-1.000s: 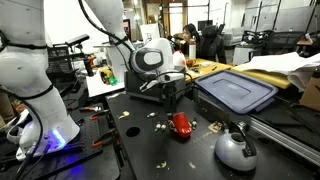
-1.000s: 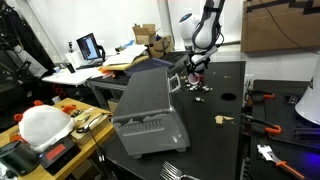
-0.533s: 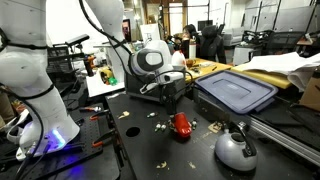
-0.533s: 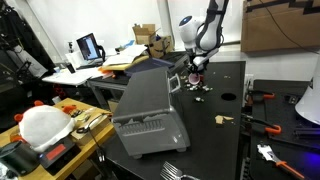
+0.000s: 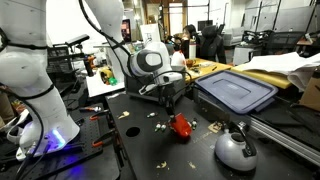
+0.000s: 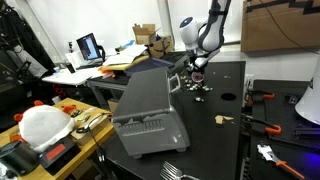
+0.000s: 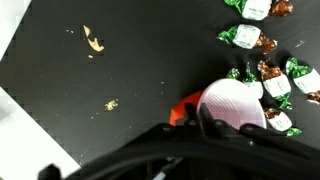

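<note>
Gripper (image 5: 173, 106): jaws drawn together, right at red container (image 5: 181, 127); actual grip cannot be told | Red container: white-topped, on black table (image 5: 140, 150), directly under gripper | Nearby: wrapped candies (image 7: 262, 70) just beside it

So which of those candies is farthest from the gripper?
The candy at the wrist view's top edge; the others lie lower, around the white thing.

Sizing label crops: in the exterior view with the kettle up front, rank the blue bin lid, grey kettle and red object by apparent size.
1. blue bin lid
2. grey kettle, but it sits nearest the camera, so its lead over the next is unsure
3. red object
</note>
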{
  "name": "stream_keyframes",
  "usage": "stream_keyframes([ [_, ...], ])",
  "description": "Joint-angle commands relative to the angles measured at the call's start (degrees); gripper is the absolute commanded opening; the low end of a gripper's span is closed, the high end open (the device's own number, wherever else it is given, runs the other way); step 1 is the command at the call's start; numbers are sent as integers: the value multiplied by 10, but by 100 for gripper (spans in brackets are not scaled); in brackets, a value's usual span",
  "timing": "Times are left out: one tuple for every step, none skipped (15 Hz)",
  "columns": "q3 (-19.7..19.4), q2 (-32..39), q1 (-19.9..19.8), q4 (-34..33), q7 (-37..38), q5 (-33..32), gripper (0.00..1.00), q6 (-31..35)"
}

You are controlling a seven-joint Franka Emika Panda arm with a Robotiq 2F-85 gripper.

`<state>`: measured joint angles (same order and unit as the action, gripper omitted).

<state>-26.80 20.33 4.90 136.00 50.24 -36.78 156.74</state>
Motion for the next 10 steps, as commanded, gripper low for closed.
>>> stream_keyframes([
  [5,-15,-9,11,28,5,0,5],
  [8,-19,-13,10,23,18,1,-1],
  [11,-24,-16,10,17,31,1,-6],
  [13,-28,-19,9,15,47,1,-13],
  [19,-32,-23,8,6,71,1,-27],
  [23,-36,-26,4,-2,95,1,-42],
  [28,-39,-29,2,-5,117,1,-55],
  [38,-41,-37,-8,-15,146,1,-77],
  [48,-42,-46,-16,-24,174,1,-100],
  [57,-43,-55,-26,-29,201,1,-120],
])
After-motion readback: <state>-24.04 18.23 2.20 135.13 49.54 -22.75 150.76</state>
